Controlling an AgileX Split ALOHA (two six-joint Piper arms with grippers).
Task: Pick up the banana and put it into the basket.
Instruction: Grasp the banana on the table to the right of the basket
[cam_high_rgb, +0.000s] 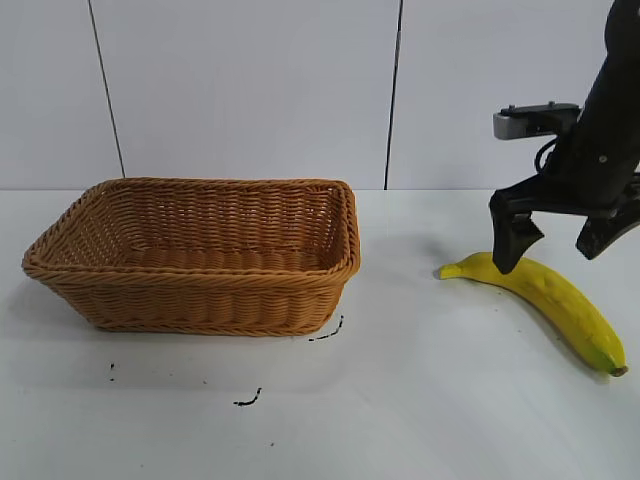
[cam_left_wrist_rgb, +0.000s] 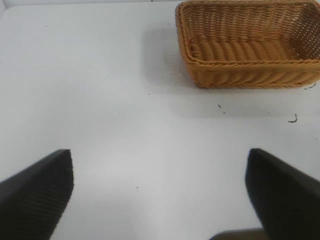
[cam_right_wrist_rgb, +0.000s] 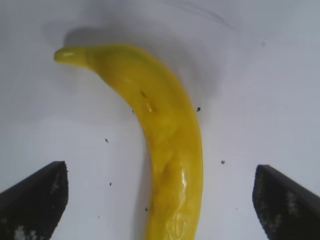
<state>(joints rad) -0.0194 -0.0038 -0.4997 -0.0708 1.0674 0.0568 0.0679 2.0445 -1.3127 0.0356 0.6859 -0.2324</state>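
1. Right gripper (cam_high_rgb: 558, 240) hangs spread wide above the banana (cam_high_rgb: 548, 300), holding nothing.
2. Banana lies on the white table (cam_high_rgb: 420, 400), well apart from the basket (cam_high_rgb: 200, 255).
3. Left gripper (cam_left_wrist_rgb: 160, 195) sits parked, open, empty.

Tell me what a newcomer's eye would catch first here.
A long, curved yellow banana lies on the white table at the exterior view's right, with the open right gripper straddling it from above. To the left stands the big tan woven wicker basket.
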